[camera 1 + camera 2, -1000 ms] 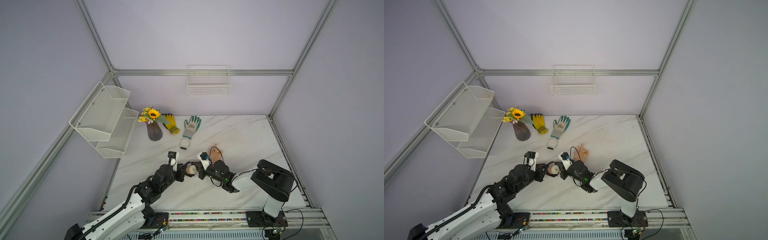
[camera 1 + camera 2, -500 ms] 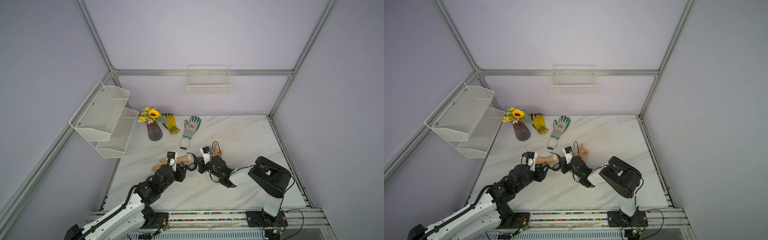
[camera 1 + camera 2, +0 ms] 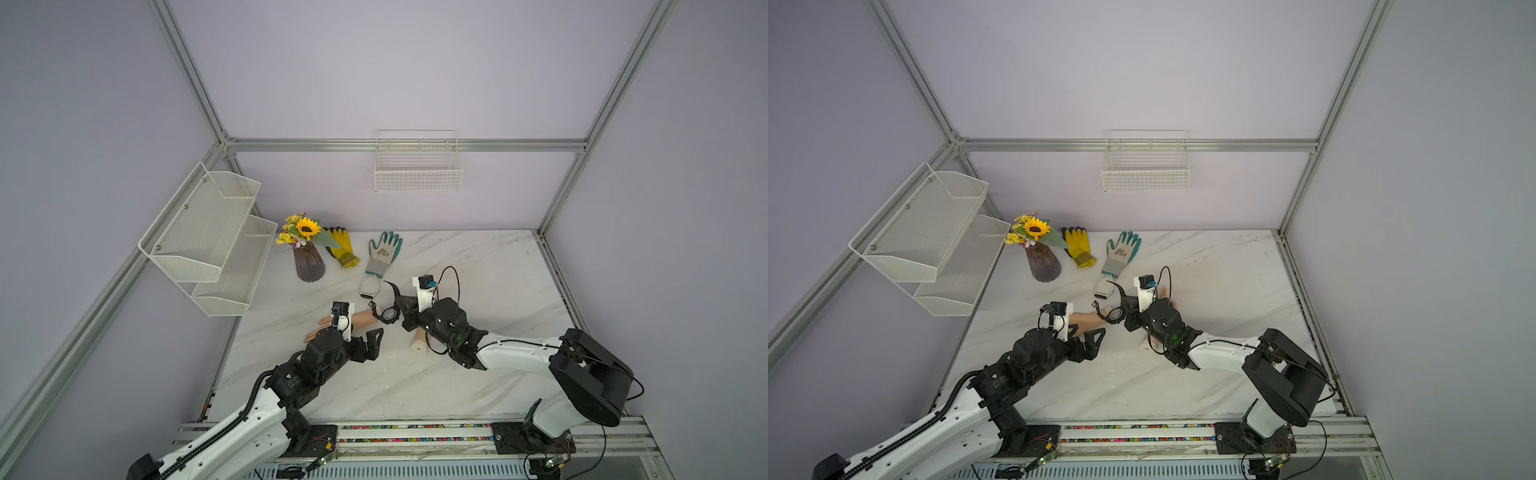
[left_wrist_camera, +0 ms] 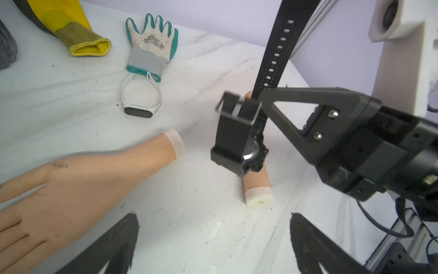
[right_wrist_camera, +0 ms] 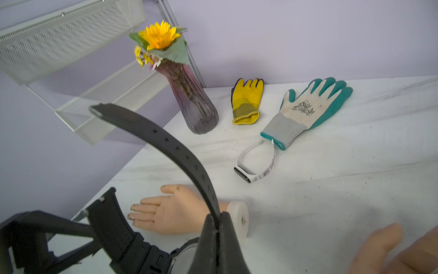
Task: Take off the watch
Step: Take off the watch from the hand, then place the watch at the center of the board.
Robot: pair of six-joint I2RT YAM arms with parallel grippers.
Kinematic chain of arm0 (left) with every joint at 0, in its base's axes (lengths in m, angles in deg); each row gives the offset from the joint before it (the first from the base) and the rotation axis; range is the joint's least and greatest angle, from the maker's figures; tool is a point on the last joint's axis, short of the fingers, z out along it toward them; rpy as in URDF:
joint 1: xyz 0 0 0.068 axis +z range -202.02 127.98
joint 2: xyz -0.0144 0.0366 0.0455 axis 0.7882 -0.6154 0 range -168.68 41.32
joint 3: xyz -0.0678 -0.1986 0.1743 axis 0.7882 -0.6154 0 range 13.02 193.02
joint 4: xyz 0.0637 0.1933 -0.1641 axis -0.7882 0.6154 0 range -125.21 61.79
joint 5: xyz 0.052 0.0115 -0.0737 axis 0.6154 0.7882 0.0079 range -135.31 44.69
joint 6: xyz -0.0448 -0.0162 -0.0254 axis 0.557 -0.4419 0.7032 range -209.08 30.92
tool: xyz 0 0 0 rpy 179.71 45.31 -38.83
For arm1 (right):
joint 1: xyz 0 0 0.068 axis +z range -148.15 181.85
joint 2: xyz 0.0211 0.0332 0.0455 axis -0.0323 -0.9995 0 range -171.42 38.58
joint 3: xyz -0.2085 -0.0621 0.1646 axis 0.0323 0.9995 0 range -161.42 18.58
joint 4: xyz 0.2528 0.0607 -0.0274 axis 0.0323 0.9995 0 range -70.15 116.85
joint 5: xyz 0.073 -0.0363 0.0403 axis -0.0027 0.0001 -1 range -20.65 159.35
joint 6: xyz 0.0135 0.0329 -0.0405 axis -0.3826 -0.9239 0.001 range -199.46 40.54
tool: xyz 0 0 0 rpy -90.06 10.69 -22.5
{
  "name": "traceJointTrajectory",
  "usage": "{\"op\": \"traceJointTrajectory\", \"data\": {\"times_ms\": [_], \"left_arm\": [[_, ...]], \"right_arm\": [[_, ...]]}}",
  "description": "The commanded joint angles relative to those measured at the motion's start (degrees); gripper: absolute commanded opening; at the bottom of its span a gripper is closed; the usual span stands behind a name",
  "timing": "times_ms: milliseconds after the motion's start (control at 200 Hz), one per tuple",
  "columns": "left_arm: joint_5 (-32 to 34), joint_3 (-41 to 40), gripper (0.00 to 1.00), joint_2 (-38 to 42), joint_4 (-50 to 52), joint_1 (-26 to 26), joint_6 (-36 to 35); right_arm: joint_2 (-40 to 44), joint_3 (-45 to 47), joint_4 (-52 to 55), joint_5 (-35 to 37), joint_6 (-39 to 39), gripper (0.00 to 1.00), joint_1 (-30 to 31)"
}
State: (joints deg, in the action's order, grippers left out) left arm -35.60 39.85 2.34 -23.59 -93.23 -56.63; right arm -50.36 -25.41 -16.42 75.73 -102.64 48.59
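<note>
Watch (image 3: pixel 390 314), black: round case with a metal rim, ribbed resin strap. It is unbuckled, off both wrists and clear of the counter (image 3: pixel 478 270), and hangs in the air between the two mannequin hands. The long strap half has a row of holes and arches upward. The short buckle half juts toward my left arm.

My right gripper (image 5: pixel 216 233): jaws pressed together on the holed strap just where it leaves the case, and nothing else carries the watch. The right forearm lies low over the counter, wrist reaching inward.

Mannequin hand (image 4: pixel 94 175), smooth tan rubber with a pale cut end, lies flat on the counter with a bare wrist. The second mannequin hand (image 3: pixel 419 343) lies under my right wrist, its round stump end showing.

My left gripper (image 4: pixel 213 217): jaws spread wide and holding nothing, low over the counter just beside the first hand's wrist, pointing at the watch.

White fitness band (image 3: pixel 370 289), closed in a loop, lies at the cuff of a knit glove with teal coating (image 3: pixel 384 251). Beyond it are a yellow rubber glove (image 3: pixel 343 249) and a ribbed purple glass vase (image 3: pixel 308 264) with a sunflower. The counter is white marble-pattern and scuffed. A mesh shelf (image 3: pixel 208 224) and a wire basket (image 3: pixel 417 174) are on the walls.
</note>
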Motion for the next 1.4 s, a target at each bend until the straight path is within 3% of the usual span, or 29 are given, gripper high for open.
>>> {"op": "traceJointTrajectory", "data": {"times_ms": [0, 195, 325, 545, 710, 875, 995, 1155, 1235, 1330, 1365, 1395], "left_arm": [[3.23, 3.42, 1.00, 3.18, 0.28, 0.34, 1.66], [12.48, 7.70, 1.00, 4.66, 11.45, 0.37, 6.37], [13.84, 10.31, 1.00, 3.41, 16.19, 0.52, 6.92], [16.41, 10.69, 1.00, 1.82, 17.82, 0.64, 8.43], [18.87, 11.41, 1.00, -0.56, 17.34, 0.70, 9.74], [23.33, 14.56, 1.00, -4.81, 17.26, 0.79, 8.37], [29.85, 15.98, 1.00, -7.37, 13.80, 1.13, 4.58], [45.91, 13.68, 1.00, -8.84, -1.45, 2.42, -7.10], [50.39, 8.27, 1.00, -8.14, -18.54, 3.09, -21.64], [50.21, -1.47, 1.00, -7.78, -46.83, 3.95, -42.25], [49.71, -4.01, 1.00, -8.05, -53.33, 4.77, -45.96], [48.83, -5.42, 1.00, -8.36, -55.63, 5.82, -47.69]], "right_arm": [[-0.49, -8.54, 8.96, 1.51, -4.14, 0.00, -3.67], [-13.70, -28.67, 23.50, -6.82, -13.87, 0.00, -11.03], [-24.04, -39.56, 32.19, -8.77, -16.11, 0.00, -13.23], [-34.88, -45.81, 35.59, -13.53, -15.33, 0.00, -15.21], [-36.79, -44.51, 35.71, -14.78, -15.34, 0.00, -15.28], [-34.79, -43.77, 35.91, -16.75, -14.46, 0.27, -15.37], [-28.59, -42.22, 36.08, -13.89, -13.30, 0.42, -15.71], [-14.00, -35.47, 33.98, -5.14, -9.40, 0.52, -17.09], [-4.88, -28.85, 29.77, 2.35, -6.22, 0.60, -18.11], [6.42, -18.97, 24.56, 15.09, -1.43, 0.84, -19.58], [10.62, -14.89, 20.17, 21.01, 0.34, 0.96, -19.96], [13.95, -10.63, 16.36, 25.56, 2.25, 0.97, -20.26]]}}
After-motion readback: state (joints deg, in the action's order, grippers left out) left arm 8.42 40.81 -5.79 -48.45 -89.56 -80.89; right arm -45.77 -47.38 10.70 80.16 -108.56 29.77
